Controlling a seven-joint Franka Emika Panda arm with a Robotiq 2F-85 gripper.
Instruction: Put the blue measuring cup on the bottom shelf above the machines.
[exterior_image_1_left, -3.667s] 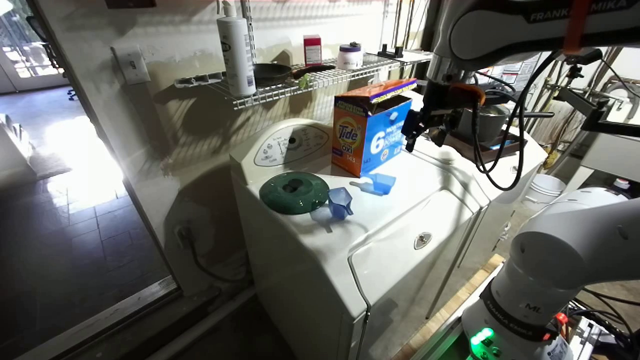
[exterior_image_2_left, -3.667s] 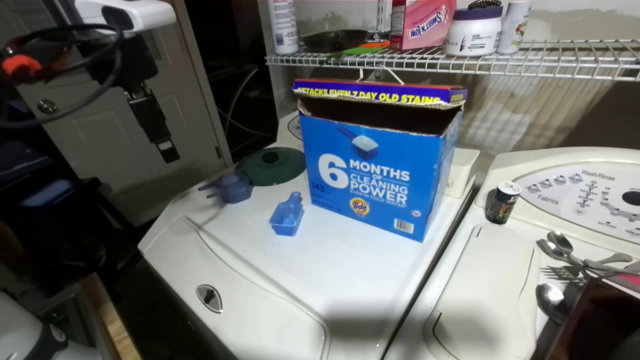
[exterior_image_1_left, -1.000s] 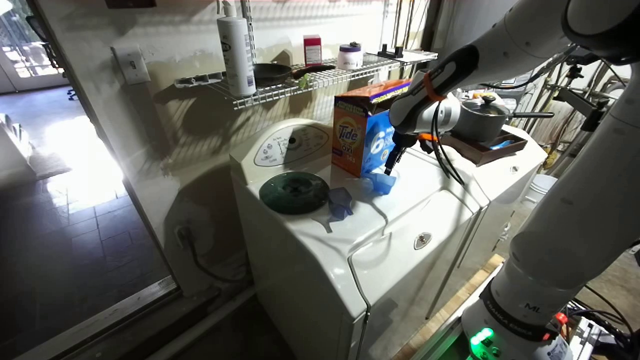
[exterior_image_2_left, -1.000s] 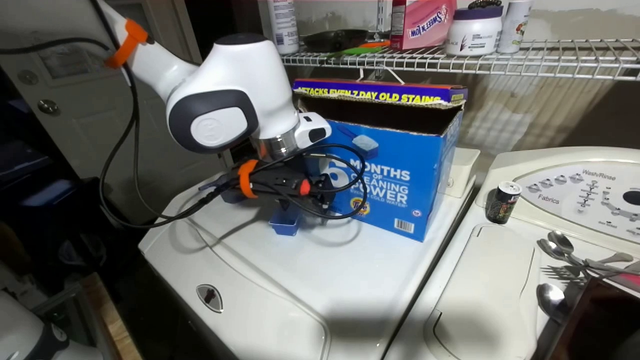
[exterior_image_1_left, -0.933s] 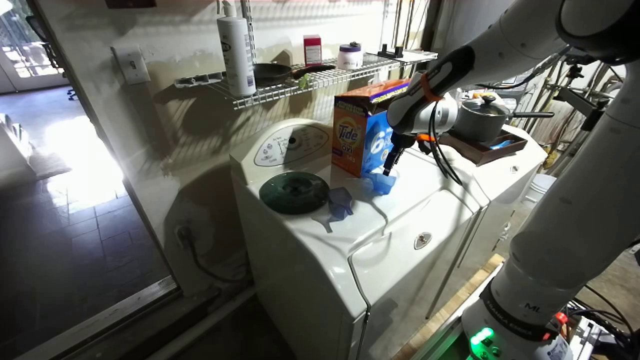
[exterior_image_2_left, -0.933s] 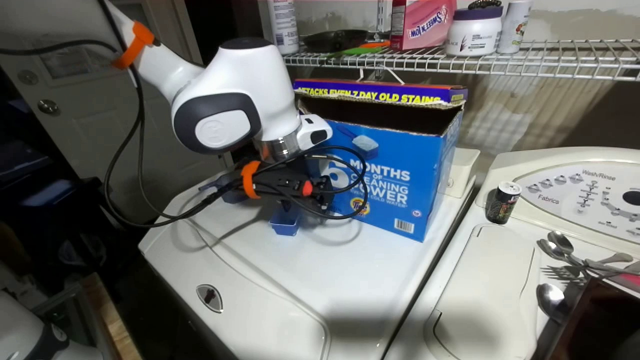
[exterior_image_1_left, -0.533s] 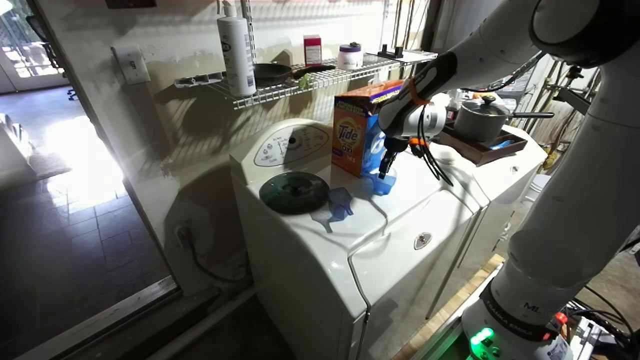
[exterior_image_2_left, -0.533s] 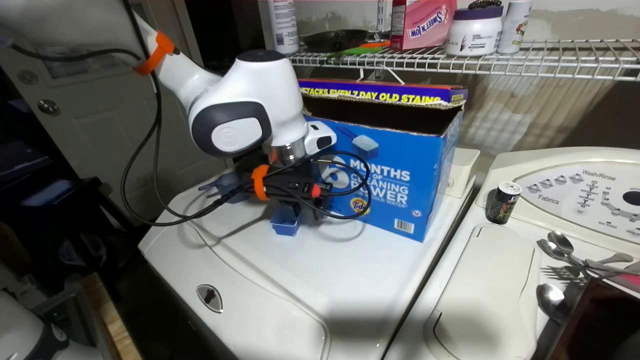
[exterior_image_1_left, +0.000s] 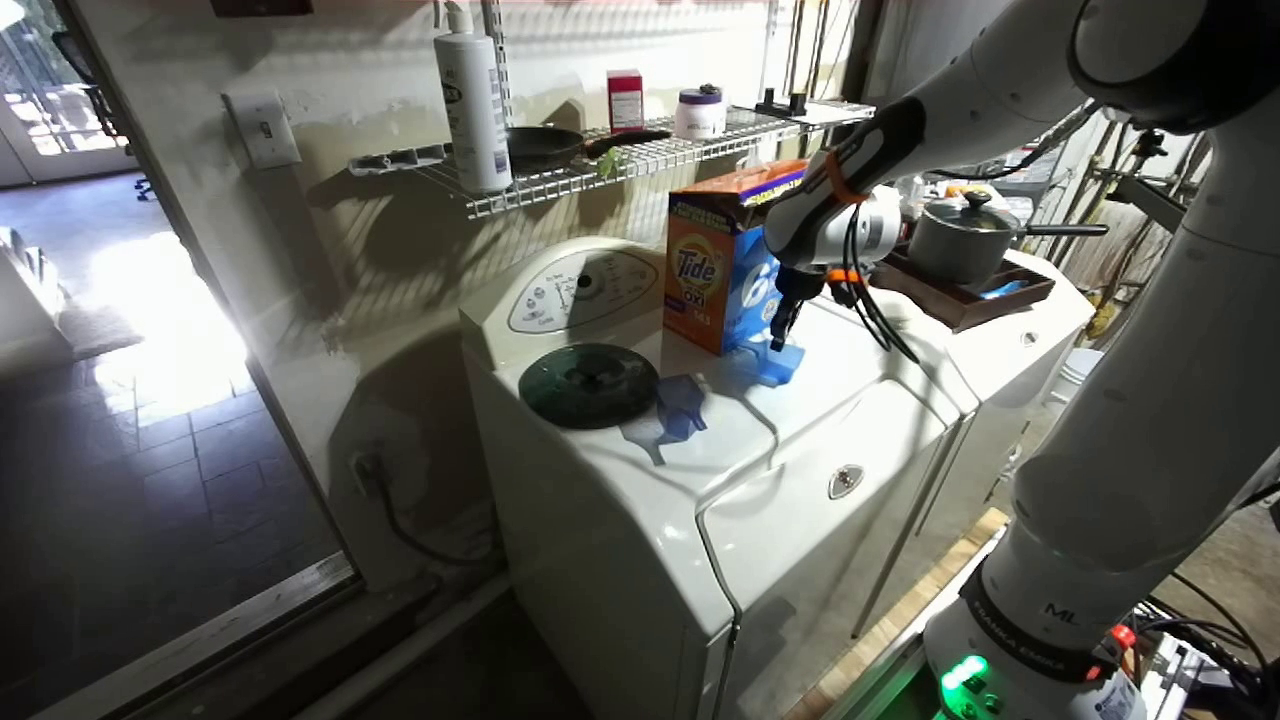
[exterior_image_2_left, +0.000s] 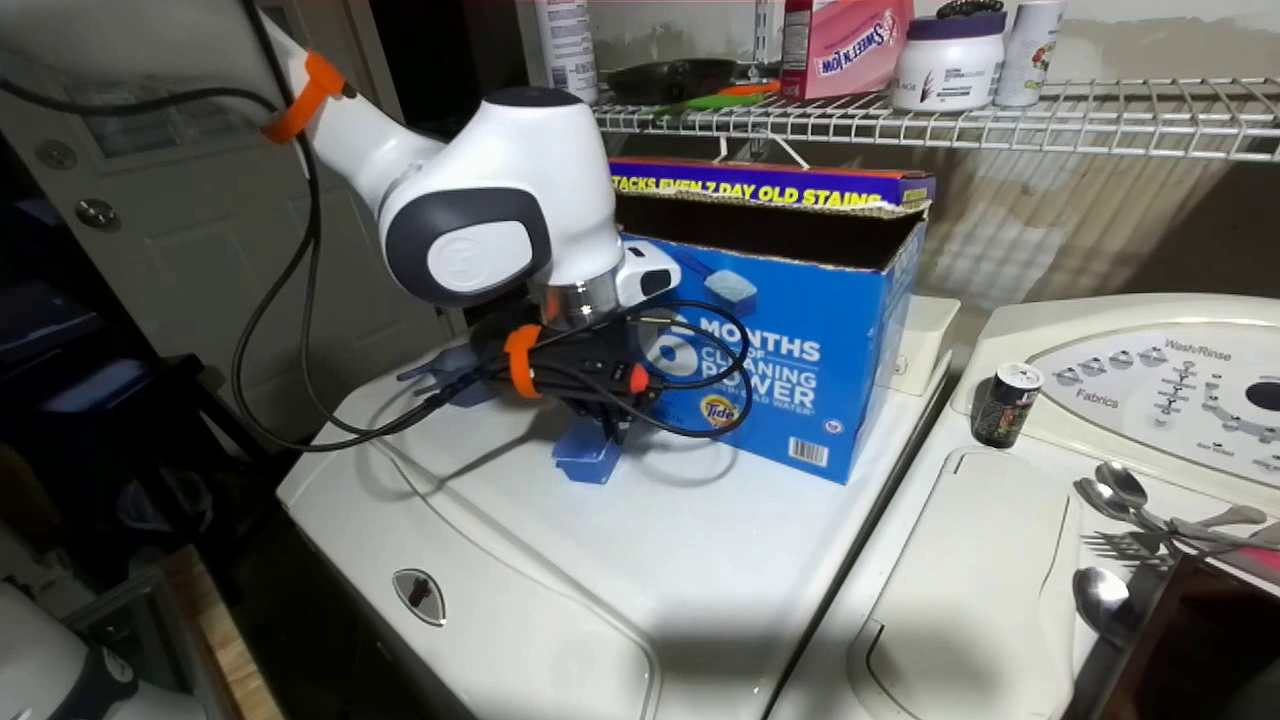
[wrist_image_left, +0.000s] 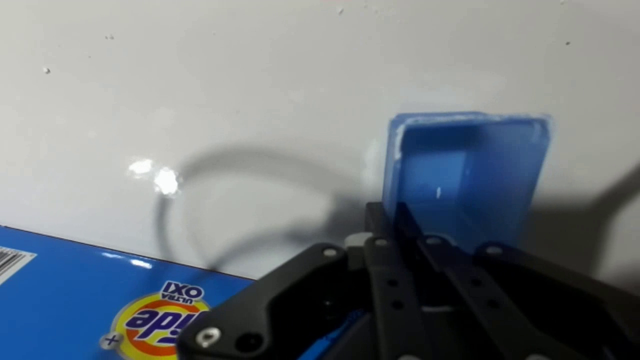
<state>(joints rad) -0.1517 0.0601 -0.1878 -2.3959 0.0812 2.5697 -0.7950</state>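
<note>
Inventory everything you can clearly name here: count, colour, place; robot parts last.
Machines: two, white, side by side
Shelf: one, pale wire, above machines
Box: one, orange and blue, on one machine
Measuring cup: one, light blue, beside box
Lid: one, dark green, box's machine
Second cup: one, darker blue, beside lid
Bottle: one, white, on shelf
Pan: one, black, on shelf
Carton: one, pink, on shelf
Jar: one, white and purple, on shelf
Canister: one, white, beside jar
Can: one, dark, other machine
Cutlery: several, silver, other machine
Tray: one, brown, other machine
Pot: one, grey, on tray
Switch: one, white, wall-mounted
Knobbed door: one, grey, background
Arm: one, white and black, above machines
Gripper: one, black, shut on measuring cup
</note>
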